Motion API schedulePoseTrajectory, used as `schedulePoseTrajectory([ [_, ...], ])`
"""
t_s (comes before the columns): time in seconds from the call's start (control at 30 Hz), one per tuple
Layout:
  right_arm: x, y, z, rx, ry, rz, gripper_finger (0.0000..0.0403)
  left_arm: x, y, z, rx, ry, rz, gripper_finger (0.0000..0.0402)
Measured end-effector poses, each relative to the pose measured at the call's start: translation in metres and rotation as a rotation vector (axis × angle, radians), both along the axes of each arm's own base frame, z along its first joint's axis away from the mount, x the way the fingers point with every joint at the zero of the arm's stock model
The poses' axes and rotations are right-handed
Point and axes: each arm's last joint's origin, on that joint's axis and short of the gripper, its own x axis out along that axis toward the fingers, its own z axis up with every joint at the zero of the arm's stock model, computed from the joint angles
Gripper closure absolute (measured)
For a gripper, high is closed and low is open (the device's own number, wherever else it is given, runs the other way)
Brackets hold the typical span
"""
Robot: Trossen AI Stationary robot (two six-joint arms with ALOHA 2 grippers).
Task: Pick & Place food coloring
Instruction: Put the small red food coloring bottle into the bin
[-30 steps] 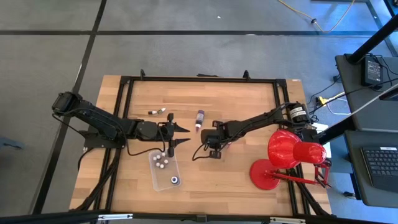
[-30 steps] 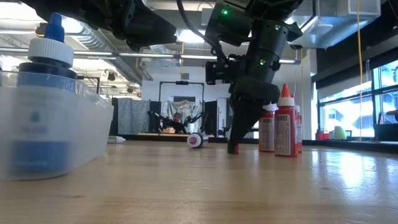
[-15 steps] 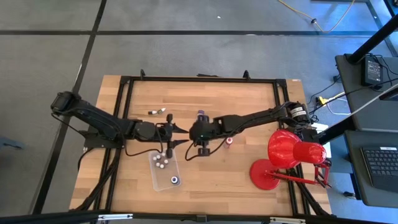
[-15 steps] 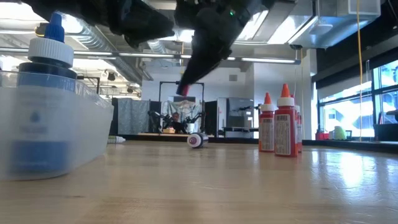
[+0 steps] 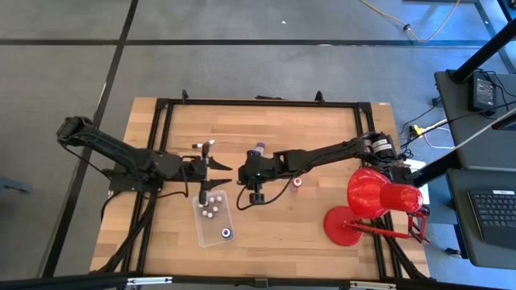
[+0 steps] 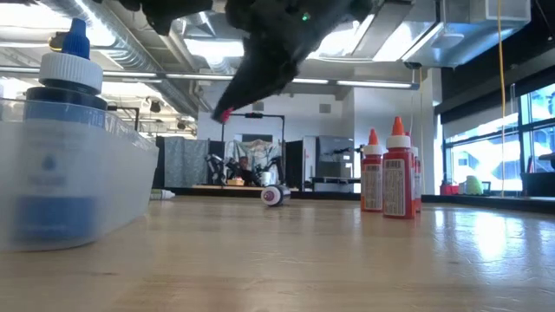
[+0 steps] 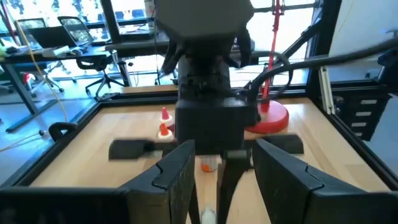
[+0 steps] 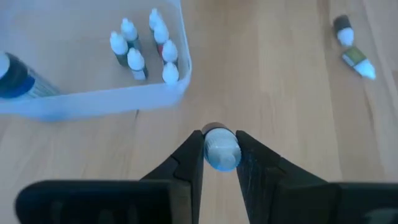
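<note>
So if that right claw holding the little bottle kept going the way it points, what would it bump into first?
Probably the clear tray: the right gripper, shut on a small bottle, aims toward its near wall, though depth is unclear.

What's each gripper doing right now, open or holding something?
Left gripper: open, holding nothing.
Right gripper: shut on a small bottle.

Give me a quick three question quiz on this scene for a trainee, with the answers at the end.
1. True or false: the right gripper is shut on a small bottle.
2. What sits in the clear tray? A) a red lamp B) white-capped bottles C) a laptop
3. Fill in: the left gripper is ____.
Key: 1 true; 2 B; 3 open.
</note>
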Motion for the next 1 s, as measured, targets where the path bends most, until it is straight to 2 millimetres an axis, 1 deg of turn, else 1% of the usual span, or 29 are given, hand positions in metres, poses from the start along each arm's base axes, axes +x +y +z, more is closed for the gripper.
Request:
schedulePoseTrajectory([
  [0.03,0.003,0.000,-0.002,0.002,-0.018,-0.001,0.0321,0.000,0.000,-0.001,0.002,0.005,0.000,0.0245],
  [0.23,0.009,-0.006,-0.021,0.007,0.024,-0.012,0.0320,0.001,0.000,-0.003,0.009,0.024,0.010,0.0248],
  [0.53,0.018,-0.006,-0.060,0.017,0.092,-0.003,0.0320,0.001,0.001,-0.003,0.012,0.028,0.019,0.0245],
  [0.7,0.020,-0.006,-0.077,0.031,0.133,-0.023,0.0320,0.001,0.001,-0.004,0.013,0.031,0.019,0.0248],
  [0.8,0.020,-0.006,-0.084,0.029,0.158,-0.023,0.0320,0.001,0.001,-0.004,0.014,0.032,0.019,0.0247],
  [1.0,0.020,-0.006,-0.085,0.029,0.159,-0.025,0.0320,0.001,0.001,-0.004,0.014,0.032,0.018,0.0245],
])
